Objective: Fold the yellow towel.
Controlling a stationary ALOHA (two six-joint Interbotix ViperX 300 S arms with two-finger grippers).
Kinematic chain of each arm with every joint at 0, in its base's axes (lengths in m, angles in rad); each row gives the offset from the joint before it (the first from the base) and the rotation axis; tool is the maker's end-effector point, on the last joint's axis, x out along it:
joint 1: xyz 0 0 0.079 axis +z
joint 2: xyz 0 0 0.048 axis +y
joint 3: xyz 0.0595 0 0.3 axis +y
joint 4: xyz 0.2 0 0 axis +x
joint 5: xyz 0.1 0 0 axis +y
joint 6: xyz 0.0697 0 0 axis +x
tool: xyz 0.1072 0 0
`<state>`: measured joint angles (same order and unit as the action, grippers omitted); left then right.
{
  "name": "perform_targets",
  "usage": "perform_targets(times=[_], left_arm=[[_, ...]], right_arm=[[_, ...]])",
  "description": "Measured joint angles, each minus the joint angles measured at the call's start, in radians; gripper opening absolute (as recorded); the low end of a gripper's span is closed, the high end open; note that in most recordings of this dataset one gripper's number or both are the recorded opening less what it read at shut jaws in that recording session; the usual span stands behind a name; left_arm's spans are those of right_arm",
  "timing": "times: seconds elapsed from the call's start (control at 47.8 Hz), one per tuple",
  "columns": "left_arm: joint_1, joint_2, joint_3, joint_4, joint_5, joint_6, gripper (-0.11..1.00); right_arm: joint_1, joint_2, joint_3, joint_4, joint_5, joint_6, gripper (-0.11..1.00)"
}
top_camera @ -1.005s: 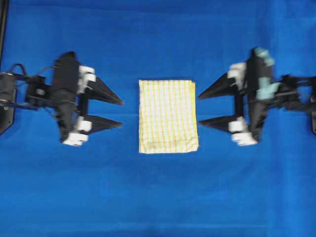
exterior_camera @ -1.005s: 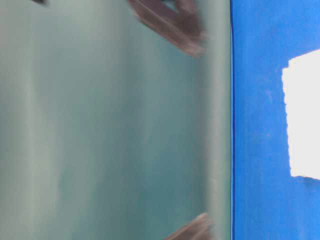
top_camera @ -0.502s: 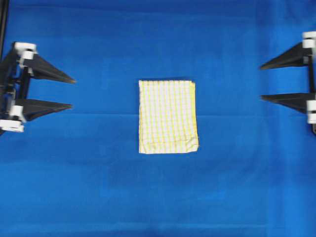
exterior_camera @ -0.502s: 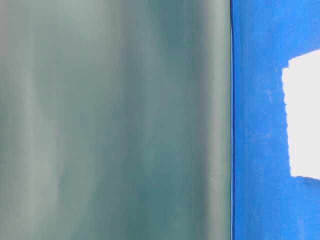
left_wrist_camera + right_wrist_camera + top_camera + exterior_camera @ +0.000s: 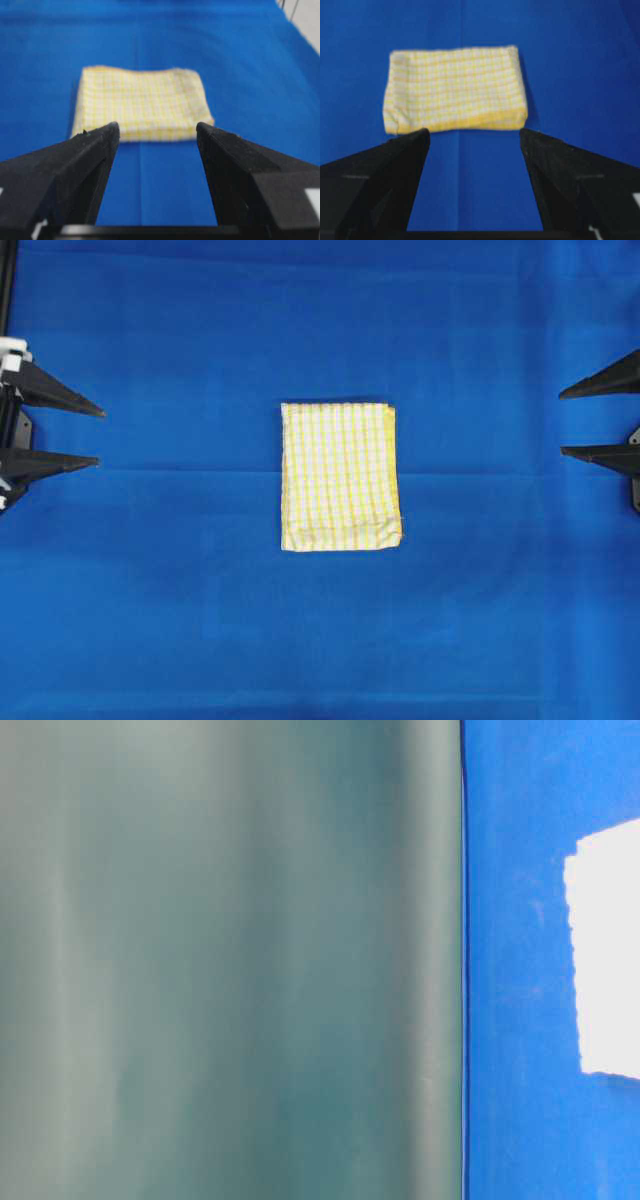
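Well apart from the folded white-and-yellow checked woven towel point(image 5: 340, 476), on either side of it, the black left tool point(image 5: 98, 436) and right tool point(image 5: 561, 423) stand empty, jaws spread. The towel lies as a compact rectangle mid blue cloth-covered tabletop point(image 5: 320, 640). Folding looks finished; likely nothing remains but parking both arms.

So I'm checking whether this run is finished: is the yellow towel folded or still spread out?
Folded. The yellow towel lies as a compact rectangle with stacked layers showing along its near edge in the right wrist view, and neither open gripper touches it.
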<state>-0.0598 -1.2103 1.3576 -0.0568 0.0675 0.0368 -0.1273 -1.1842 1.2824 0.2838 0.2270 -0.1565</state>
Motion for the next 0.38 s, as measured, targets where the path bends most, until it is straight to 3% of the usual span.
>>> perform_targets(times=[0.377], left_arm=[[-0.037,-0.003,0.018,0.000,0.017,0.000,0.58]], right_arm=[[0.000,0.005,0.006,0.005,-0.008,0.000,0.74]])
